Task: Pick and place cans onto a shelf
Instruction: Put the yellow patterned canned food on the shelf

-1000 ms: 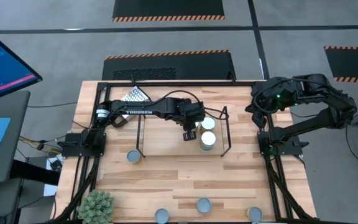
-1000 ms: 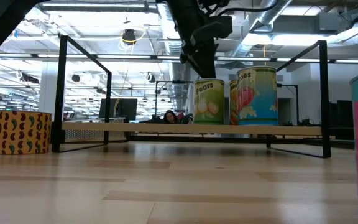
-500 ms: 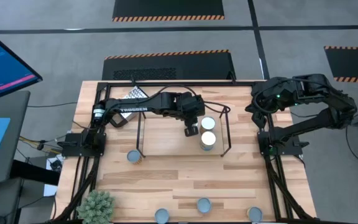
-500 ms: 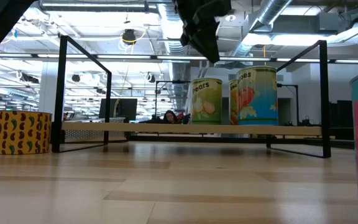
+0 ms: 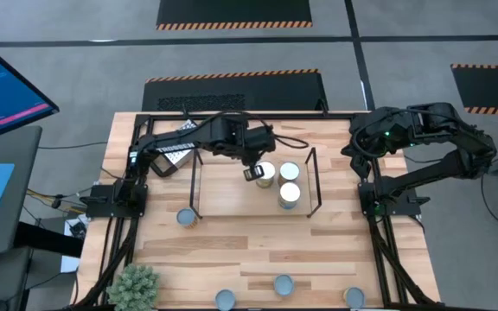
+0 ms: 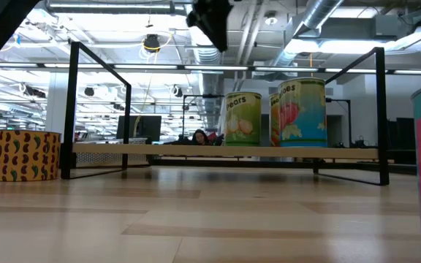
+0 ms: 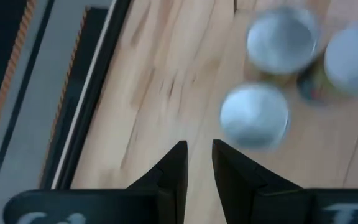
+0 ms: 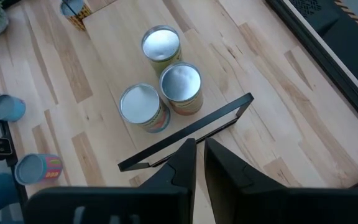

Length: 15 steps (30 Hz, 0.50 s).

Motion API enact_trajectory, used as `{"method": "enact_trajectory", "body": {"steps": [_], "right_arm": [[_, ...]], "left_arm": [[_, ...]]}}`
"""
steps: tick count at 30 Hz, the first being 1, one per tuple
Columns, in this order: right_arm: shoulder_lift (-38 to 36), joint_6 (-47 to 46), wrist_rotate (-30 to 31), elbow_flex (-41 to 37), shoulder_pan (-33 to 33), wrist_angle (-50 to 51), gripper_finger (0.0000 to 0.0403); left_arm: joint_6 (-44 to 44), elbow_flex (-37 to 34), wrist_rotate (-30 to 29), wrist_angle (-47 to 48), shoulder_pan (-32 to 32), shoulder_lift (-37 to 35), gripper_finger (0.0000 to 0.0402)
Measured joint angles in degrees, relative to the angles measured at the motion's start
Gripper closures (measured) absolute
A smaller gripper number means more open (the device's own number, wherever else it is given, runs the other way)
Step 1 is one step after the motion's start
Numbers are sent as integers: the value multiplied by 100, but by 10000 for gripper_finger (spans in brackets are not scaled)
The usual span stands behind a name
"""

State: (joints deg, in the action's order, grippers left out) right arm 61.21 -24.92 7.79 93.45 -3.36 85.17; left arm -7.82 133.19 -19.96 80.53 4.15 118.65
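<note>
We look down on a light wood bench (image 5: pixel 232 250) edged by a black frame, grey floor around it and a blue screen (image 5: pixel 3 82) off to the left. At the front left corner sits a small green plant (image 5: pixel 133 285). A lone can (image 5: pixel 185 218) stands just outside the left end of the shelf (image 5: pixel 195 186), and three more cans (image 5: pixel 282 284) line the front edge. The left gripper (image 5: pixel 252 173) hangs above the shelf near its back rail, fingers (image 7: pixel 173 171) nearly together with only a thin gap and holding nothing. Just right of it, three cans (image 5: pixel 289 193) cluster inside the shelf's right half, close together; in the low view two of them, one labelled pears (image 6: pixel 243 118), stand upright on the shelf board. Farthest right, the right gripper (image 8: pixel 199 158) waits folded back over the bench's rear right corner, its fingers almost closed and empty.
</note>
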Motion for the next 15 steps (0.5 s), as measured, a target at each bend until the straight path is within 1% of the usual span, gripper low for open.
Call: {"method": "enact_trajectory", "body": {"steps": [5, 9, 15], "right_arm": [[0, -10, 0, 0, -2, -13, 344], [0, -12, 0, 0, 0, -33, 344], [0, -16, 1, 0, 0, -39, 344]], "left_arm": [[-271, 87, -150, 972, -78, 4, 339], [-246, 6, -175, 955, -199, -40, 339], [-246, 15, -345, 951, -338, -423, 339]]}}
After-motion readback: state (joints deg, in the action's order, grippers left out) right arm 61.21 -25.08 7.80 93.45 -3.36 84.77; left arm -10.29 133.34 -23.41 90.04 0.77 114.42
